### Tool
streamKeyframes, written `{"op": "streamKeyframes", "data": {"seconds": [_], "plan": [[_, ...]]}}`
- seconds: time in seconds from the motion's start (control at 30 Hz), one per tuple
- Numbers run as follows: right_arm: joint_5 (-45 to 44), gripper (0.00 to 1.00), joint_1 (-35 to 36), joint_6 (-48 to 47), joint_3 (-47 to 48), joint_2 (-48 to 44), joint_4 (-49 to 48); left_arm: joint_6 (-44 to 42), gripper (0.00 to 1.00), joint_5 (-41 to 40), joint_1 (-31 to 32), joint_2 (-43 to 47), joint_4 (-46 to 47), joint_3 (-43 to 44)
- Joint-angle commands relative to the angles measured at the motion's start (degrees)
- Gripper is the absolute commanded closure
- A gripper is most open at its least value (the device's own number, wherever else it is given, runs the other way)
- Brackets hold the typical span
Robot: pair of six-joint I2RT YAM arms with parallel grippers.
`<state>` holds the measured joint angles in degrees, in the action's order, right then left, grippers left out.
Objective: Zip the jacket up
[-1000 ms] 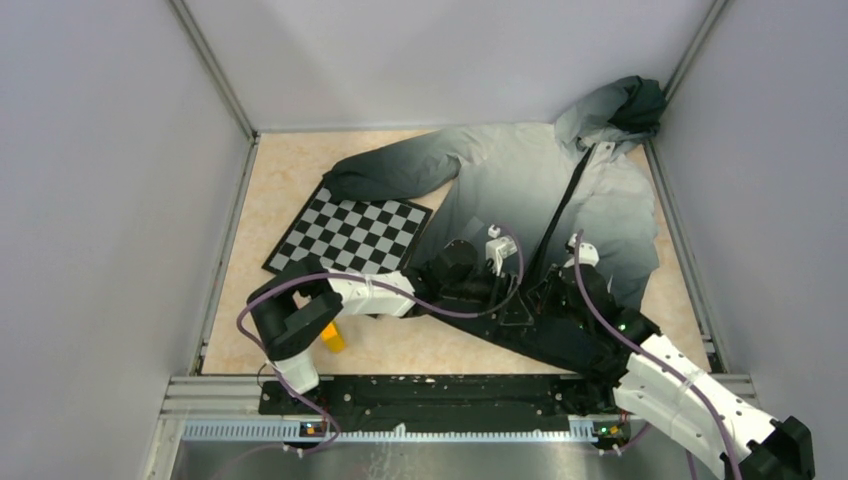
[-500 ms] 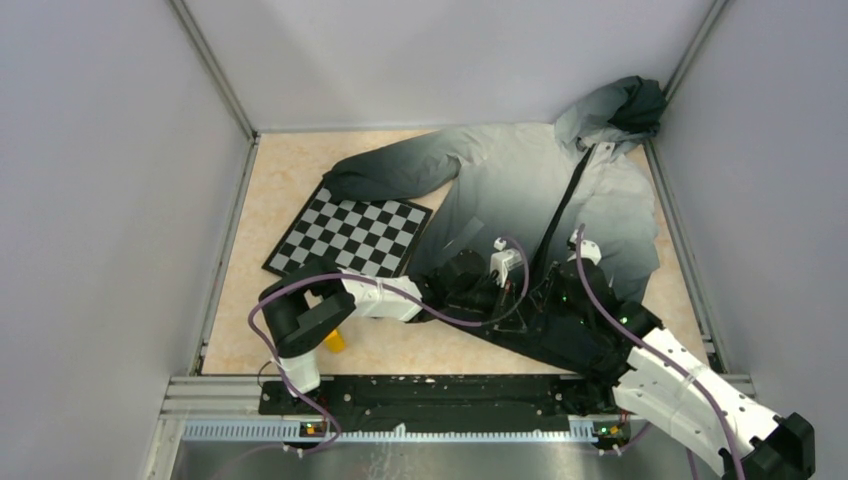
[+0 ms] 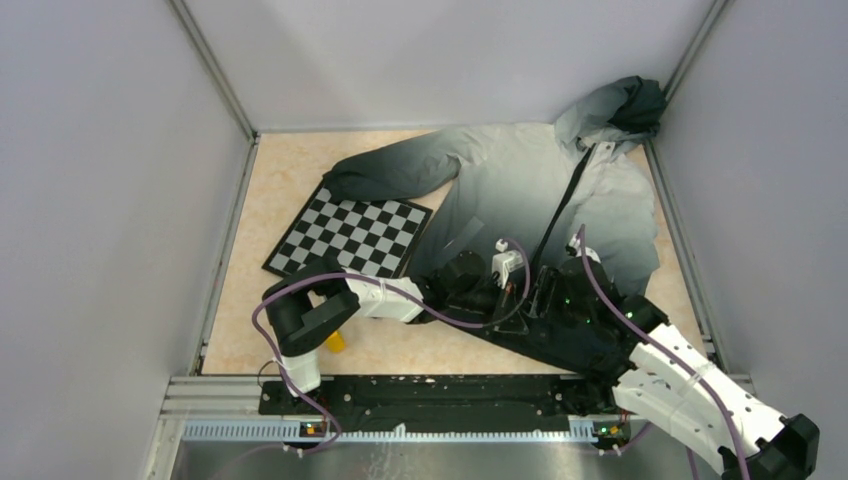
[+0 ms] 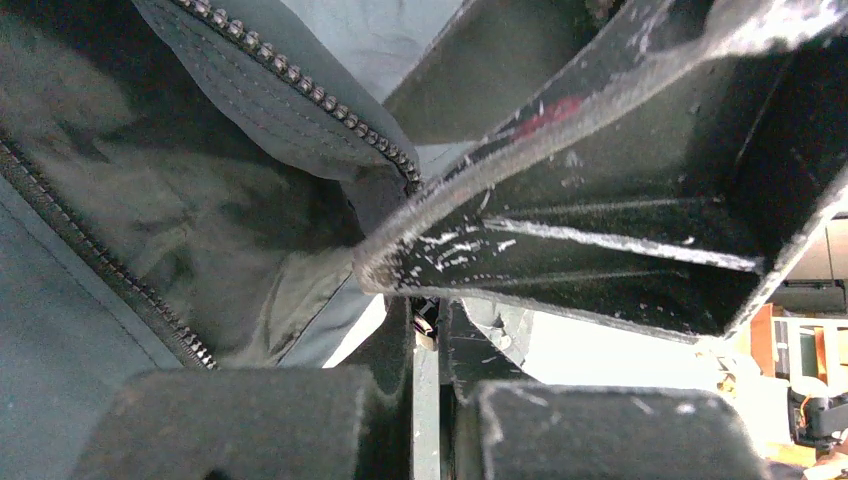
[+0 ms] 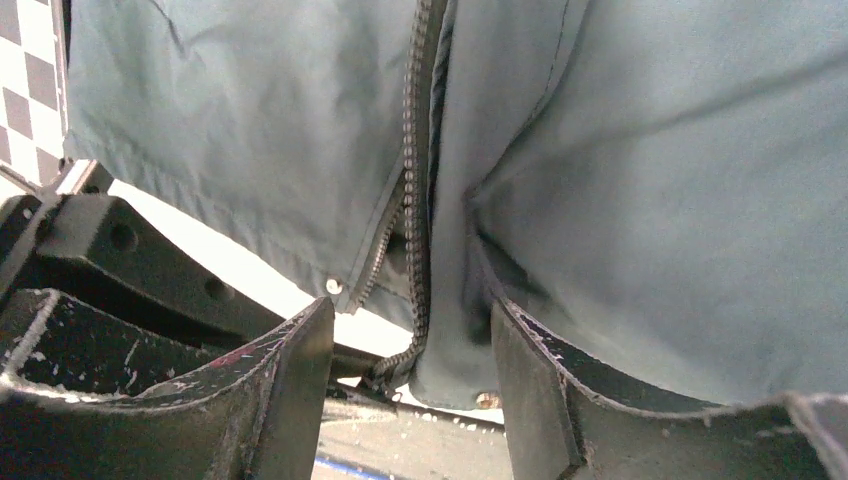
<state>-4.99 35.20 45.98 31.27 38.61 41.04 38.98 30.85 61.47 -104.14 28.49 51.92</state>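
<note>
The jacket (image 3: 520, 190) lies spread over the right half of the table, with its dark grey hood (image 3: 615, 105) at the far right corner and its black hem nearest the arms. Its dark zipper (image 3: 560, 210) runs down the front. Both grippers meet at the hem end of the zipper. My left gripper (image 4: 428, 322) is shut on a small metal piece at the zipper's lower end (image 5: 405, 365). My right gripper (image 5: 410, 310) is open, its fingers (image 5: 290, 380) standing either side of the zipper's teeth (image 5: 412, 200) without touching them. In the top view the left gripper (image 3: 523, 292) and right gripper (image 3: 547, 287) sit side by side.
A black-and-white checkerboard (image 3: 350, 232) lies left of the jacket, under its sleeve (image 3: 390, 172). A small yellow object (image 3: 335, 340) sits by the left arm's base. Grey walls enclose the table on three sides, and the hood rests against the right wall.
My left gripper reached a little to the right and shut on the zipper's lower end. My right gripper, shut a second ago, has opened around the zipper.
</note>
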Motion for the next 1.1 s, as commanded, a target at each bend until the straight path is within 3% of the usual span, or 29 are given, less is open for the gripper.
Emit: {"op": "streamKeyframes", "data": {"seconds": [0.0,0.23,0.53,0.63,0.73,0.83,1.07], "plan": [[4.8,0.42,0.3,3.2,0.4,-0.9,3.3,-0.6,1.0,0.1,-0.2,1.5,4.1,-0.9],[5.3,0.53,0.3,5.7,-2.9,-5.7,1.6,-0.4,1.0,0.3,-0.2,1.4,4.6,-1.2],[0.7,0.83,0.3,7.4,-6.8,-6.8,-4.5,-0.2,1.0,0.5,-0.2,1.6,4.3,-1.0],[-0.9,1.0,0.3,5.5,-6.3,-6.9,-5.5,-0.1,1.0,0.7,-0.2,1.4,4.1,-0.7],[-2.5,1.0,0.3,3.4,-5.7,-7.0,-6.7,0.1,0.99,0.7,-0.3,1.5,3.7,-0.3],[-2.0,1.0,0.3,2.2,-5.7,-6.3,-7.9,-0.1,0.85,0.7,-1.1,2.9,2.6,-0.2],[-0.8,1.0,0.3,1.3,-5.9,-4.0,-8.1,-3.0,0.38,-2.0,-3.4,10.4,-3.7,-1.8]]}}
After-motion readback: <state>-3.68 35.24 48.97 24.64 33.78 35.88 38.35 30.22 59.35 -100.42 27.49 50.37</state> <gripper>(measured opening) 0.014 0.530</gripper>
